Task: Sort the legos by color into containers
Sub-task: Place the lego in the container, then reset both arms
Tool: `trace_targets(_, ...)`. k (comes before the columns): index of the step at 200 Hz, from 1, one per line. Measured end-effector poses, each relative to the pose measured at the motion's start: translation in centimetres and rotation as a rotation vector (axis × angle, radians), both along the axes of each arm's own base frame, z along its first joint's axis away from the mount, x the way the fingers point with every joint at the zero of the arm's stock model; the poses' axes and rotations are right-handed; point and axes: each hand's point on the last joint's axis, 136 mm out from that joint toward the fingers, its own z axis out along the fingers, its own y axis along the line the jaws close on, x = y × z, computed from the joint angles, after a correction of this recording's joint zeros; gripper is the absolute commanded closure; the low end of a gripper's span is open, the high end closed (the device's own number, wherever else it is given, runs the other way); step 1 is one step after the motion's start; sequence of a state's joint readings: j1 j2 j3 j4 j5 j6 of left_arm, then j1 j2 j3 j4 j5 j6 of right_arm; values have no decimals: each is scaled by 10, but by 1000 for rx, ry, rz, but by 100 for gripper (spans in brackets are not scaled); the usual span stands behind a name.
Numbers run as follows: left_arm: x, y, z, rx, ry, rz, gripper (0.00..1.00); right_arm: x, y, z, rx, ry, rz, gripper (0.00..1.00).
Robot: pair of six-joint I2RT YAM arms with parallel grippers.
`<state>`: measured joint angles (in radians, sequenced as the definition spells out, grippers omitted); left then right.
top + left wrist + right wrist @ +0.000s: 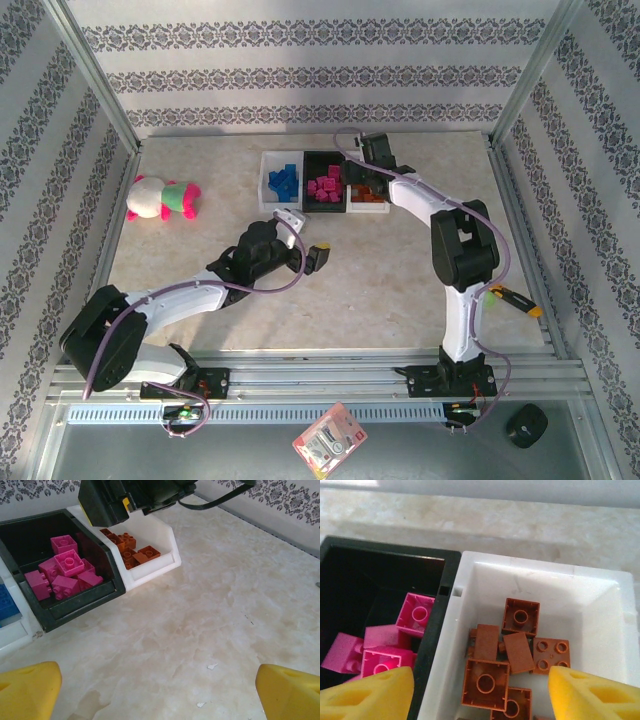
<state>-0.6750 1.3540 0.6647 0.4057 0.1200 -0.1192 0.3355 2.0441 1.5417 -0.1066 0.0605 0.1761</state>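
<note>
Overhead, three trays sit side by side at the far middle of the tabletop (400, 290). The left white tray (266, 172) holds blue bricks (283, 181), the black tray (322, 156) holds pink bricks (325, 187), and the right white tray (366, 209) holds orange bricks (368, 193). The right pincer (376, 160) hangs over the orange bricks. The left pincer (305, 238) hovers just short of the trays. A plush toy (162, 197) lies well apart at the left, out of the way.

From the left wrist, the left pincer (160, 695) is spread wide above bare tabletop, gripping nothing. Ahead, the black tray and right white tray touch, with the right pincer above them.

From the right wrist, the right pincer (480, 700) is spread and empty, directly over the orange bricks. The bricks look light, rigid and smooth-sided, probably slippery. They are best pinched across two flat opposite sides, not the studs. They lie jumbled and touching, some tilted, and the tray walls would likely crowd the fingers.
</note>
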Motion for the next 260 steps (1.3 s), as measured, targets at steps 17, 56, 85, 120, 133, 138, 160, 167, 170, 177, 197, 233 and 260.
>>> trace_targets(17, 3, 9, 11, -7, -26, 19, 1, -11, -5, 15, -6, -22, 4, 9)
trace_targets(56, 27, 71, 33, -2, -89, 211, 0, -65, -31, 67, -36, -144, 10, 2)
trace_targets(85, 39, 136, 46, 16, -133, 420, 2, -105, -66, 96, -72, -274, -19, 2)
trace_targets(120, 44, 216, 37, 112, -159, 679, 3, -145, -125, 64, -133, -299, -111, 2)
trace_targets(133, 38, 243, 22, 158, -146, 762, 3, -156, -144, 40, -152, -281, -146, 2)
trace_targets(138, 36, 251, 15, 176, -140, 786, 2, -160, -150, 29, -159, -270, -158, 2)
trace_targets(160, 26, 273, -18, 226, -122, 843, 0, -174, -173, -11, -174, -233, -208, 2)
trace_targets(167, 24, 276, -30, 236, -110, 844, 0, -176, -178, -20, -171, -228, -222, 2)
trace_targets(170, 23, 278, -36, 241, -103, 843, 1, -176, -180, -23, -169, -227, -226, 2)
trace_targets(177, 23, 279, -45, 246, -94, 838, 1, -176, -184, -29, -161, -228, -238, 2)
trace_targets(197, 31, 282, -68, 245, -69, 821, 1, -170, -189, -36, -124, -245, -252, 2)
trace_targets(233, 47, 284, -95, 201, -55, 782, 1, -155, -181, -42, -68, -291, -218, 2)
trace_targets(260, 52, 284, -119, 201, 11, 751, 1, -152, -179, -38, -49, -317, -209, 2)
